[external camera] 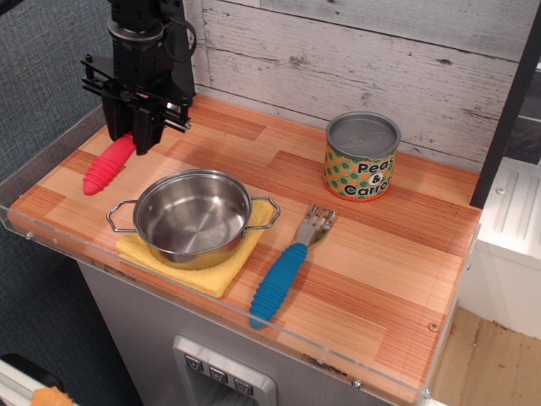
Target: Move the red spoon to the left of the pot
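The red spoon hangs tilted from my gripper, its ribbed red handle pointing down-left over the counter's left part. Its metal bowl is hidden between the fingers. My gripper is shut on the spoon's upper end and stands left of and behind the pot. The pot is a shallow shiny steel pot with two wire loop handles, empty, resting on a yellow cloth near the front edge.
A blue-handled fork lies right of the pot. A "Peas & Carrots" tin can stands at the back right. A clear plastic rim edges the wooden counter. A dark post stands behind my gripper.
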